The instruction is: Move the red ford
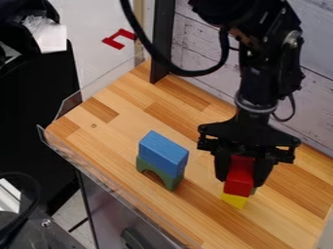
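The black gripper (243,181) hangs down at the right of the work surface, with one finger on either side of a red block (239,176) and closed against it. Below the red block is a yellow block (234,200), partly covered by it. A small bit of green shows at the right, beside the lower end of the red block. Whether the red block rests on the green one or hangs just over it, I cannot tell.
Left of the gripper, a blue block (163,152) sits on a green arch block (170,181). A clear low wall (117,198) edges the wooden table (123,131). A pale plank wall stands behind.
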Tool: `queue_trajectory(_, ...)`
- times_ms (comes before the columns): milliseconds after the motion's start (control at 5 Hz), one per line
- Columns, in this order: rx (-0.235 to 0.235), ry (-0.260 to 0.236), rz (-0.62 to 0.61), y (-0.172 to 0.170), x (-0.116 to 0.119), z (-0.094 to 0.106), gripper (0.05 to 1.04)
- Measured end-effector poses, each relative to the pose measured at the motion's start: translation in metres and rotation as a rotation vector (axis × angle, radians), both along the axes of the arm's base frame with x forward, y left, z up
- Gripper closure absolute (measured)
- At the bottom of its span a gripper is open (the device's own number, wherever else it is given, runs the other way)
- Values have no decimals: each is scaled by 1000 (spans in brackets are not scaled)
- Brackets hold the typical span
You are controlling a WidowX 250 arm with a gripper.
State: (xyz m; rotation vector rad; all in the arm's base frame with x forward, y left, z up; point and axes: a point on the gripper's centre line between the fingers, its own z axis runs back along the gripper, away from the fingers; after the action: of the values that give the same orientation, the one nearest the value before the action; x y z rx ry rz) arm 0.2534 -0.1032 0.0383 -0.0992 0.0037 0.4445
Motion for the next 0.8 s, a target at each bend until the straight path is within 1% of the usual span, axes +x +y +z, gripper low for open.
queue_trajectory(200, 19, -23, 3, 6, 1, 10, 512)
queue_trajectory(400, 46, -57, 15, 14, 6, 22, 512)
queue_trajectory(600, 63, -88, 50, 29, 19, 35, 512)
queue_trajectory(800, 70, -95, 19, 44, 32, 43, 512)
